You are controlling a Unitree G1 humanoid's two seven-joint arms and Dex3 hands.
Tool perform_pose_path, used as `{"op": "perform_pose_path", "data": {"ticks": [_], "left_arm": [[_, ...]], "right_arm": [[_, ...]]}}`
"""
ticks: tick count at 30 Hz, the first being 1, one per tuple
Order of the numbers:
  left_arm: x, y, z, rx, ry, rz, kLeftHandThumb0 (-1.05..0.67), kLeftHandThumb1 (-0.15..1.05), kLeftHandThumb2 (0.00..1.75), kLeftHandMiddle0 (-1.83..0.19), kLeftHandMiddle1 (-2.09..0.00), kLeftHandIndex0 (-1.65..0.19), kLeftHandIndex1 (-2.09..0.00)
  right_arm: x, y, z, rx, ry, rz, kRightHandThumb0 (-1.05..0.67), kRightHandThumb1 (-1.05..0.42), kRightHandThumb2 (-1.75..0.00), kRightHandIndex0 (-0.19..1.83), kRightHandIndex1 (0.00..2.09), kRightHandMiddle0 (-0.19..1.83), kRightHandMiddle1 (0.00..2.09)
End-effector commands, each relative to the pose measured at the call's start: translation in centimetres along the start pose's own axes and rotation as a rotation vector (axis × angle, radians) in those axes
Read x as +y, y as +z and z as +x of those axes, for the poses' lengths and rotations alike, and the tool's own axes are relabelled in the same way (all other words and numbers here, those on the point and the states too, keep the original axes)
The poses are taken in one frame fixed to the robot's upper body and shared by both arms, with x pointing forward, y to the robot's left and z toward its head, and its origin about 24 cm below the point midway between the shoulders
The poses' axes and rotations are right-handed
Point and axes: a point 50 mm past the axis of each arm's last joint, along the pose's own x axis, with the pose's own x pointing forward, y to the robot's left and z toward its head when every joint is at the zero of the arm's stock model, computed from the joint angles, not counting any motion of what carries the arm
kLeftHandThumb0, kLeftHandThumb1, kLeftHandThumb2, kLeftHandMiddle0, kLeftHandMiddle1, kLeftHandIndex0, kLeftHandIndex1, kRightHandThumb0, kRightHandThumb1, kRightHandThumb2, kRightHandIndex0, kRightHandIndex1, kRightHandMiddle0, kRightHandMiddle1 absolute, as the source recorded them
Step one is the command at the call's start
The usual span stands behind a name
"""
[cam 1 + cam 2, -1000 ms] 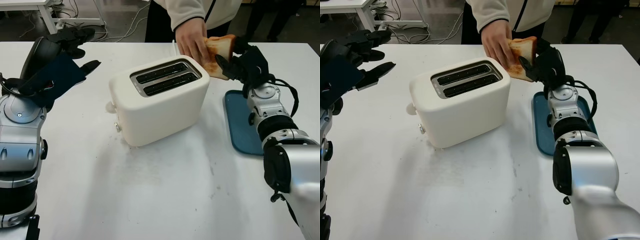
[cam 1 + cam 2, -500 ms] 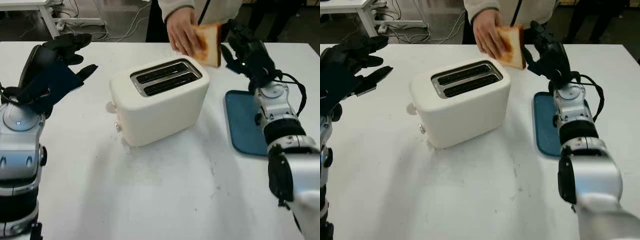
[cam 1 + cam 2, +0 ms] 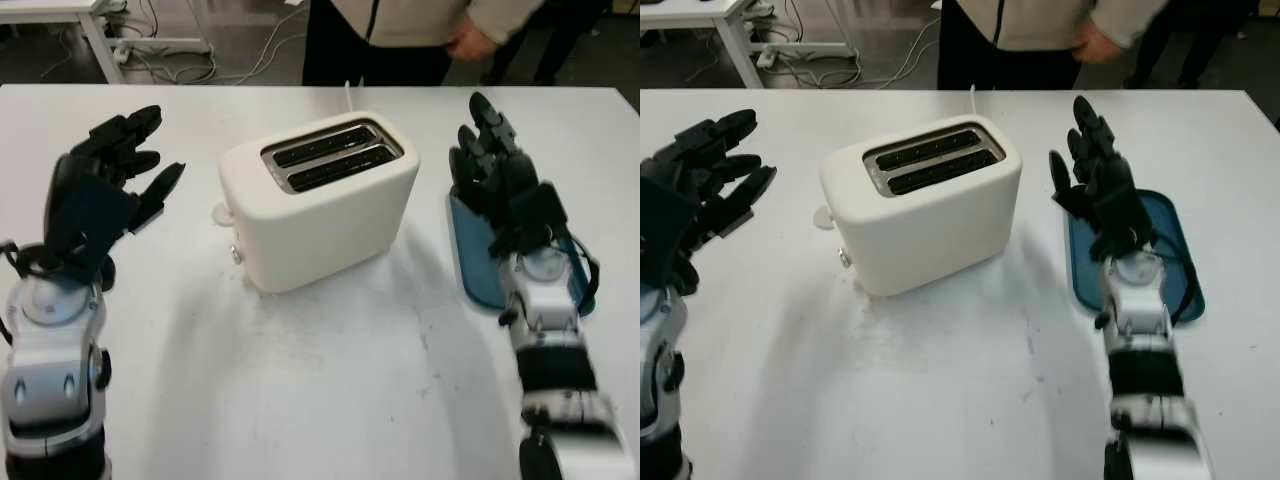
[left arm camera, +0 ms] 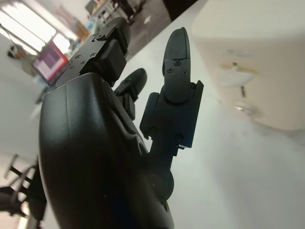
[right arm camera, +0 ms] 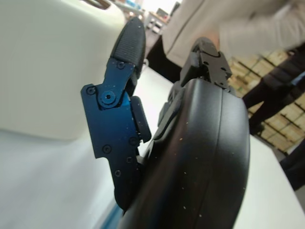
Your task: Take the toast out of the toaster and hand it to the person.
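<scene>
Toaster [image 3: 923, 205] mid-table, slots bare; right robot hand [image 3: 1100, 192] open over tray [image 3: 1183, 283] (blue)

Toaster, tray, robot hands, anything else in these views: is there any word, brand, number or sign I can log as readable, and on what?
No text can be read in any view.
Toaster: plain white shell, no legible brand; small marks near its lever in the left wrist view are too blurred to read.
Blue tray: no print.
Left hand and right hand, both open: only screws, no labels.
Background screen: blurred, unreadable.
</scene>
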Motion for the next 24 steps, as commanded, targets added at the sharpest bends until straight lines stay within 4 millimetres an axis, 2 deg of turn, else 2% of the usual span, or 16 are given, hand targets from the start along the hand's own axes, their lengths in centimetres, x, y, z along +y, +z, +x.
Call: {"op": "perform_pose_path", "data": {"ticks": [1,6,11,14,18,24], "left_arm": [[-0.4,-0.5,-1.0,-0.015,0.016,-0.011,-0.46,0.92,0.47,-0.09,-0.7,-0.36,0.0],[-2.2,-2.2,-2.8,0.016,0.037,-0.048,-0.48,0.92,0.53,-0.04,-0.64,-0.29,0.0],[-3.4,-3.4,-3.6,0.056,0.03,-0.085,-0.51,0.92,0.56,0.0,-0.61,-0.25,0.0],[-4.2,-3.9,-3.9,0.061,0.006,-0.086,-0.5,0.92,0.6,0.0,-0.58,-0.25,0.0],[-5.2,-4.9,-4.1,0.077,-0.048,-0.075,-0.56,0.92,0.68,0.0,-0.43,-0.18,0.0],[-6.5,-5.1,-4.7,0.066,-0.052,-0.08,-0.56,0.92,0.8,0.0,-0.37,-0.16,0.0]], "right_arm": [[1.5,0.2,-1.9,0.006,-0.002,0.05,-0.6,-0.92,-0.7,0.09,0.04,0.1,0.04],[3.8,0.1,-4.8,0.027,0.008,0.115,-0.58,-0.92,-0.67,0.11,0.04,0.13,0.03],[5.3,-0.8,-6.8,0.063,0.032,0.121,-0.57,-0.92,-0.69,0.09,0.02,0.11,0.02],[6.0,-1.2,-7.4,0.108,0.033,0.137,-0.59,-0.92,-0.7,0.09,0.02,0.11,0.01],[6.6,-2.0,-7.7,0.152,0.042,0.147,-0.63,-0.92,-0.67,0.1,0.02,0.1,0.0],[6.8,-2.3,-7.9,0.208,0.022,0.174,-0.6,-0.92,-0.65,0.05,0.0,0.07,0.0]]}}
